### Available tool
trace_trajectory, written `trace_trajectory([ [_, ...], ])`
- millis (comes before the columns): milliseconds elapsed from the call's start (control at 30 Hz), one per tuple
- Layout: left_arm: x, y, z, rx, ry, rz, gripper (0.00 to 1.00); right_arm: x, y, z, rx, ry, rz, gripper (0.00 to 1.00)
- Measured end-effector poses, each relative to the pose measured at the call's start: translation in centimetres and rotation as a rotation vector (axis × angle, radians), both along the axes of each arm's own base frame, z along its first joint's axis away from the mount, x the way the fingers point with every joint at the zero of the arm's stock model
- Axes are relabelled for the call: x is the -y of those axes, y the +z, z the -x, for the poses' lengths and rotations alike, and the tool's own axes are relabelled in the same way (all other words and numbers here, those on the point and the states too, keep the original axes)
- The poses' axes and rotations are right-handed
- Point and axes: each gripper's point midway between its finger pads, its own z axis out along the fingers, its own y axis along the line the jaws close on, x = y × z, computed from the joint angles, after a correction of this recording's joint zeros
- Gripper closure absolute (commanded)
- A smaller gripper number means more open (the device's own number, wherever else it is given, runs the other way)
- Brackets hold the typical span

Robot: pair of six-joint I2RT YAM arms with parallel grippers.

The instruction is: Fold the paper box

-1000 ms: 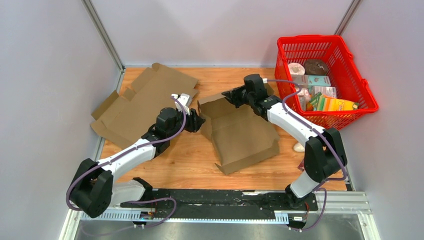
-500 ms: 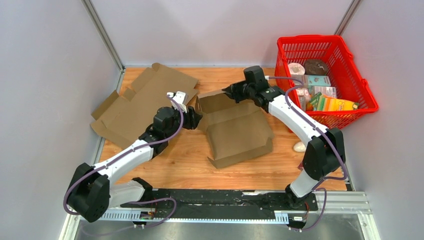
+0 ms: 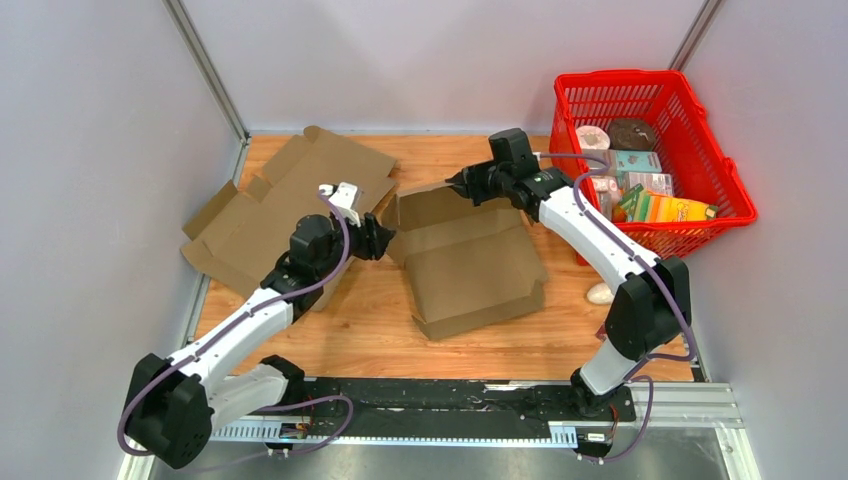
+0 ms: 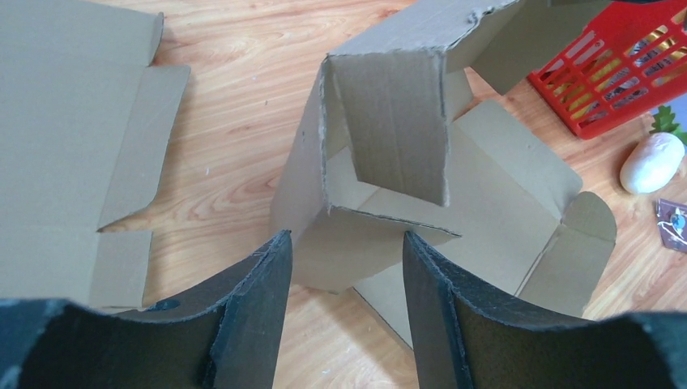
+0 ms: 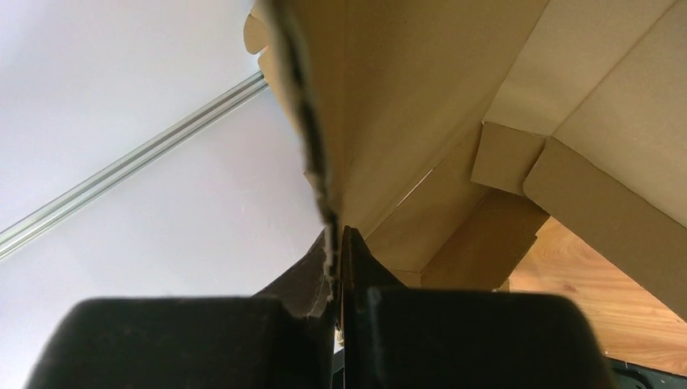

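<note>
a half-folded paper box [image 3: 470, 265] sits in the middle of the wooden table [image 3: 370, 320], one broad panel lying over its base and a flap raised at the far side. the right gripper [image 3: 462, 186] meets that raised flap. the left gripper [image 3: 380, 238] sits just beside the box's left wall. a flat cardboard sheet [image 3: 270, 205] lies at the far left. a red basket [image 3: 617, 77] holding packaged goods stands at the far right, with a small white object [image 3: 598, 294] on the table near it.

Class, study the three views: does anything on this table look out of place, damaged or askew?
Yes. A white oval object lies loose on the table, outside the red basket that holds the other items. The half-folded paper box sits askew, and its raised flap has a ragged, torn-looking edge.
</note>
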Motion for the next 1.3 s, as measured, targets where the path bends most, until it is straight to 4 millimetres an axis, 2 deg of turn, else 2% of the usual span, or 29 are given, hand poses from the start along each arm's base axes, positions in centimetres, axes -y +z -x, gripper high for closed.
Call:
trace_trajectory([
  [133,-0.6,-0.9,0.3,-0.018,0.016,0.012,0.37,0.1,0.2,0.0,-0.005,-0.001,-0.003,0.94],
  [333,-1.0,-1.3,0.5,-0.054,0.045,0.027,0.42,-0.1,1.2,-0.5,-0.005,-0.005,-0.021,0.93],
  [433,-1.6,-1.0,1.7,-0.049,0.072,0.088,0.45,-0.1,1.6,-0.7,-0.003,-0.009,-0.027,0.93],
  [533,-1.6,-0.7,3.3,-0.052,0.056,0.165,0.55,-0.1,1.8,-0.8,-0.003,-0.014,-0.033,0.93],
  [667,-0.1,-0.3,4.8,-0.08,-0.023,0.236,0.63,-0.3,1.8,-1.2,-0.013,-0.018,-0.037,0.93],
  [767,2.1,-0.7,6.3,-0.112,-0.103,0.245,0.75,-0.6,1.8,-1.7,-0.016,-0.019,-0.039,0.94],
  [833,3.9,-1.3,7.3,-0.132,-0.155,0.238,0.79,-0.6,1.8,-1.8,-0.018,-0.022,-0.041,0.95],
  [867,4.9,-1.8,7.7,-0.146,-0.177,0.23,0.85,-0.5,1.8,-1.9,-0.02,-0.024,-0.043,0.95],
  [933,6.2,-3.0,8.1,-0.174,-0.198,0.215,0.89,-0.4,1.8,-2.0,-0.021,-0.029,-0.045,0.96],
  [1000,6.8,-4.6,7.5,-0.205,-0.171,0.199,0.92,-0.4,1.8,-2.0,-0.023,-0.032,-0.047,0.97],
  [1100,6.5,-7.5,5.7,-0.252,-0.07,0.179,1.0,-0.3,1.8,-2.1,-0.024,-0.036,-0.049,0.98],
  [1200,5.9,-11.0,4.5,-0.325,0.042,0.154,1.0,-0.2,1.8,-2.1,-0.025,-0.036,-0.05,0.98],
  [1300,5.0,-14.1,4.2,-0.408,0.138,0.13,1.0,-0.2,1.8,-2.1,-0.025,-0.036,-0.051,0.98],
])
